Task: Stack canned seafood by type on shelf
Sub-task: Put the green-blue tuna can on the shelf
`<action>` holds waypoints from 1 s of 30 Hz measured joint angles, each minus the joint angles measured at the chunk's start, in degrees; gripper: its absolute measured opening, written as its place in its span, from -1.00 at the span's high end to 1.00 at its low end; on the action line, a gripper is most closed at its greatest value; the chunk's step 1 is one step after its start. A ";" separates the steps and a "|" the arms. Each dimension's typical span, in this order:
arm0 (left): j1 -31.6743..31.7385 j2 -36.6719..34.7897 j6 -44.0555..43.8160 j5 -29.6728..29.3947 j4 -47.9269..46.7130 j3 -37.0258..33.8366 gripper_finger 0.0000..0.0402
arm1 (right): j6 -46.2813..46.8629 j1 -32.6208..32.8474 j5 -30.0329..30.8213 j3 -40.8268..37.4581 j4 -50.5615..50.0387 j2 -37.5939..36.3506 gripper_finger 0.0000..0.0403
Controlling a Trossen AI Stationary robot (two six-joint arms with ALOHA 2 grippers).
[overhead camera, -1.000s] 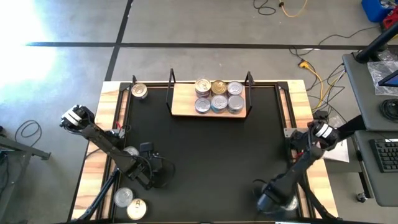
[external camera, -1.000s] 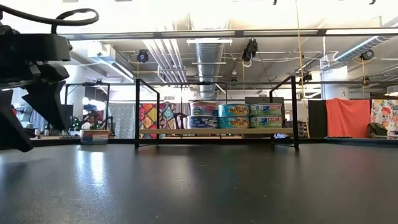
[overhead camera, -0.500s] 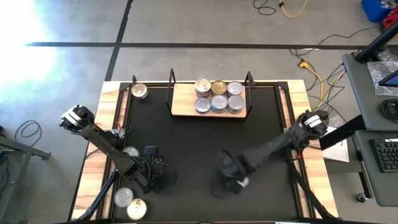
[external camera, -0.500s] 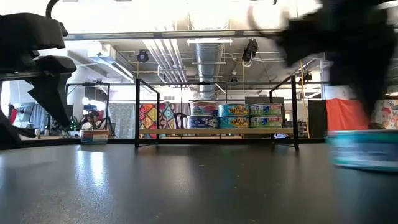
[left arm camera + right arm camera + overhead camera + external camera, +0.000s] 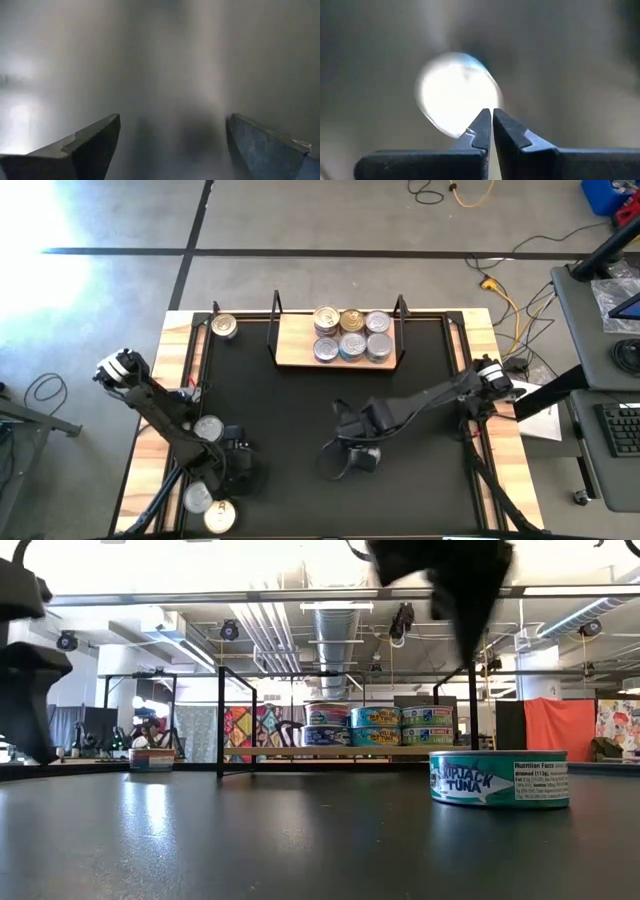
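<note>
A teal-labelled tuna tin (image 5: 498,778) with a silver lid (image 5: 457,95) stands upright on the black table near its middle (image 5: 368,453). My right gripper (image 5: 465,640) hangs above it, shut, pointing down and clear of the lid (image 5: 488,112). The shelf (image 5: 295,352), a light-wood board with black wire posts, stands at the far edge and bears several tins (image 5: 351,334) in two rows. My left gripper (image 5: 240,473) is open over bare table (image 5: 172,130) near the near left corner, with nothing between its fingers.
Three loose tins sit by the left arm: one (image 5: 208,427) at the table's left edge and two (image 5: 199,498) (image 5: 220,515) at the near left corner. Another tin (image 5: 224,327) lies at the far left corner. The table has wooden side rails (image 5: 160,430).
My right gripper has swept from the near right corner toward the table's middle, risen and tipped to point down. The tuna tin slid along the table with it and now stands still below it. My left gripper has shifted a little toward the near left corner.
</note>
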 joint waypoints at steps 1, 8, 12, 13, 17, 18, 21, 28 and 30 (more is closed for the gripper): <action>-0.12 -0.02 0.43 -1.31 2.11 -0.39 -0.80 | -0.21 0.44 0.17 0.04 -3.81 -0.06 0.94; 0.61 -0.02 8.92 -2.99 22.18 -7.32 -0.80 | -0.23 3.92 0.09 -4.54 -16.71 -0.12 0.94; 3.35 0.81 9.50 -1.21 35.03 -10.23 -0.80 | 3.49 5.58 -0.36 -6.95 -14.61 0.03 0.94; 4.28 0.95 9.90 0.33 37.46 -10.03 -0.80 | 4.42 5.96 -1.02 -7.25 -14.17 0.07 0.94; 8.27 1.03 16.03 6.50 28.81 -1.67 -0.80 | 1.48 7.26 -5.52 -7.70 -16.00 -0.03 0.94; 8.75 1.03 18.11 6.31 23.74 0.63 -0.80 | -0.10 7.39 -6.26 -7.70 -17.62 -0.16 0.94; 9.54 1.07 20.61 4.94 16.75 3.35 -0.80 | -4.11 7.38 -6.51 -8.15 -19.43 -1.69 0.94; 11.42 2.69 14.29 10.96 25.81 0.06 -0.80 | -6.80 7.20 -2.73 -12.36 -17.29 -6.47 0.94; 11.36 3.43 14.21 10.98 25.44 0.91 -0.80 | -6.03 7.20 -2.66 -14.40 -16.63 -8.00 0.94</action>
